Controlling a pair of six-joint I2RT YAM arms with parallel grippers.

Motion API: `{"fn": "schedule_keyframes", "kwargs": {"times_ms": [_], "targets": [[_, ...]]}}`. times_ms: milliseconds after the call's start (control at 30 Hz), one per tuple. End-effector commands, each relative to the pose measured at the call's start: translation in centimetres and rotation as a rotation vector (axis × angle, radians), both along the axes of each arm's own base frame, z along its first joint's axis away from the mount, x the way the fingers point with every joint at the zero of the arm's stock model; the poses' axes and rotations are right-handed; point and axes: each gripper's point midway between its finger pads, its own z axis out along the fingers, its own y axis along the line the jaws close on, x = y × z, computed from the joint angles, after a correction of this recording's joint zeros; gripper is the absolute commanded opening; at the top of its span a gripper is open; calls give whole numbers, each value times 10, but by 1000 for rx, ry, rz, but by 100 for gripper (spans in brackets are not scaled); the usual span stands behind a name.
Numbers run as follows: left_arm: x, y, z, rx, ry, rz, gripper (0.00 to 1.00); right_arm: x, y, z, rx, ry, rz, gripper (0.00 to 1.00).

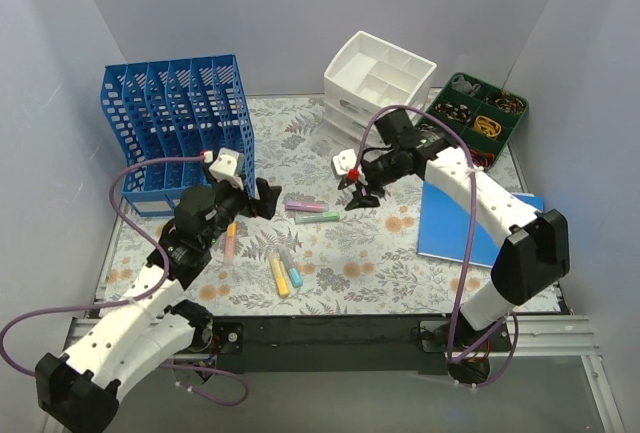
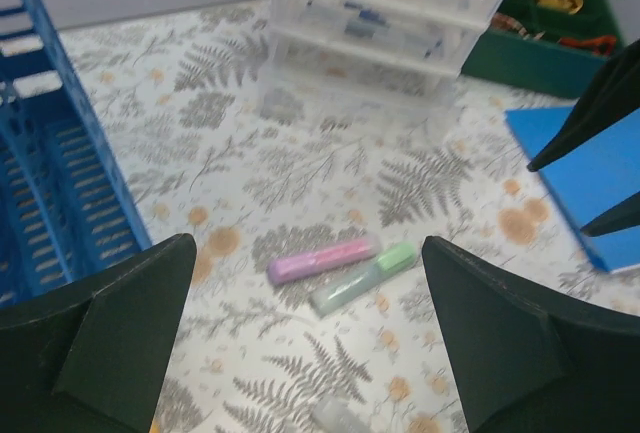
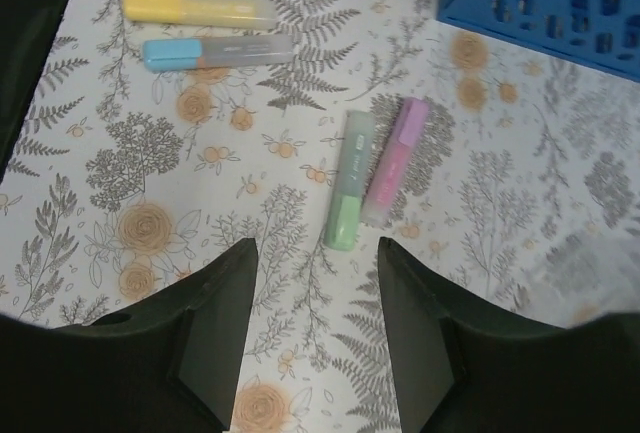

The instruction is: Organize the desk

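The desk has a pale fern-and-flower print. At its middle a pink highlighter and a green highlighter lie side by side. My left gripper hovers just left of them, wide open and empty; in the left wrist view the pink highlighter and the green highlighter lie ahead of the left gripper. My right gripper hangs just right of the pair, open and empty. In the right wrist view the green highlighter and the pink highlighter lie just beyond the right gripper.
A yellow highlighter and a blue highlighter lie nearer the front, an orange one by my left arm. A blue file rack stands back left, a white drawer unit and green tray at the back, a blue notebook on the right.
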Motion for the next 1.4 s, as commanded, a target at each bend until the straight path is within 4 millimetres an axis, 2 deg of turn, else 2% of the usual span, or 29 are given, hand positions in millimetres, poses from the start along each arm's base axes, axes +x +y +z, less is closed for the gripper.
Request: {"fn": "schedule_keyframes", "kwargs": {"times_ms": [0, 133, 167, 200, 267, 367, 567, 867, 1133, 1233, 1367], "targets": [[-11, 29, -24, 93, -3, 86, 98, -15, 19, -27, -11, -47, 164, 59], [-15, 35, -12, 78, -50, 104, 98, -2, 29, -60, -114, 5, 110, 56], [-15, 36, -10, 74, -56, 107, 98, 8, 32, -66, -154, -8, 69, 54], [-17, 35, -10, 69, -58, 99, 98, 15, 36, -80, -187, 28, 24, 53], [-18, 34, -7, 62, -65, 91, 98, 29, 38, -101, -258, 41, -31, 52], [-19, 35, -5, 58, -73, 93, 98, 39, 37, -124, -322, 63, -88, 51], [-22, 38, 0, 49, -89, 99, 98, 53, 33, -152, -397, 69, -154, 52], [-22, 35, -2, 51, -84, 85, 98, 45, 35, -179, -443, 113, -135, 53], [-22, 35, -2, 52, -86, 86, 98, 37, 38, -192, -471, 110, -121, 51], [-22, 36, -1, 51, -88, 91, 98, 35, 34, -198, -499, 97, -123, 43], [-22, 36, -1, 51, -88, 92, 98, 33, 27, -200, -520, 80, -129, 25]]}}
